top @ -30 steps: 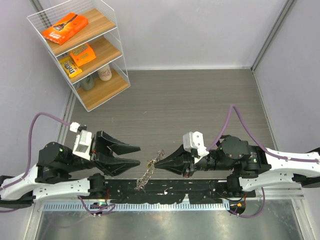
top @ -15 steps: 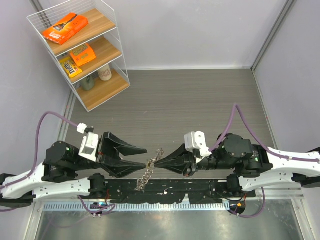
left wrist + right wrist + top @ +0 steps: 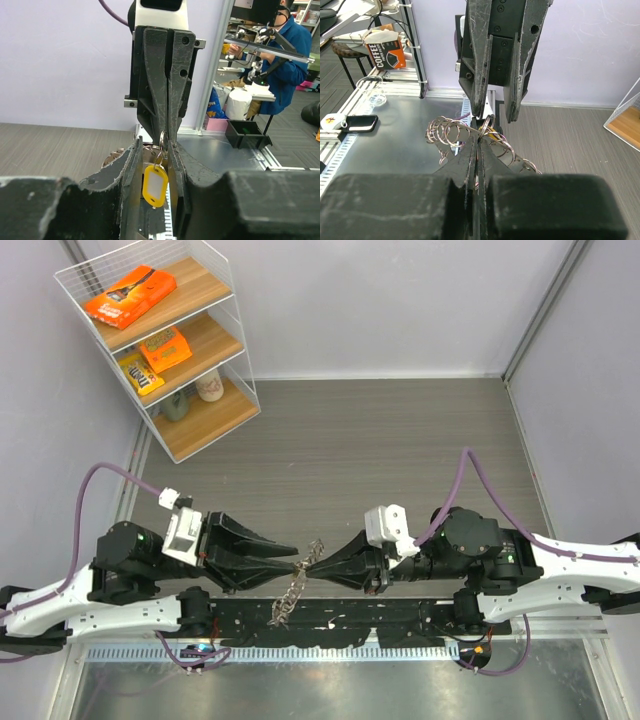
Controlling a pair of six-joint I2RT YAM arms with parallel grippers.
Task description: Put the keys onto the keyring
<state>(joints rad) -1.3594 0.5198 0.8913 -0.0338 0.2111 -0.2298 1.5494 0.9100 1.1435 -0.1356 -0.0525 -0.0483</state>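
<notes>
The keyring [image 3: 291, 591] is a floppy string of silvery rings hanging between the two grippers, high over the table's near edge. My right gripper [image 3: 311, 566] is shut on one of its rings [image 3: 486, 123], and the other rings [image 3: 444, 132] fan out to both sides. A yellow tag with a white label [image 3: 155, 184] hangs from the pinched ring [image 3: 163, 140]. My left gripper [image 3: 299, 562] faces the right one tip to tip. Its jaws stand narrowly apart, with the ring and tag in the gap [image 3: 152, 145]. I cannot pick out the two small keys.
A wire shelf [image 3: 236, 335] with snack packs and jars stands at the far left corner. A black rail [image 3: 330, 625] and a metal sheet [image 3: 330, 690] run along the near edge under the hanging rings. Grey wood-grain table [image 3: 380, 440] lies beyond.
My left gripper has moved right, up to the right gripper's tips, and its jaws have narrowed from partly open to a slim gap around the ring. The right gripper has barely moved.
</notes>
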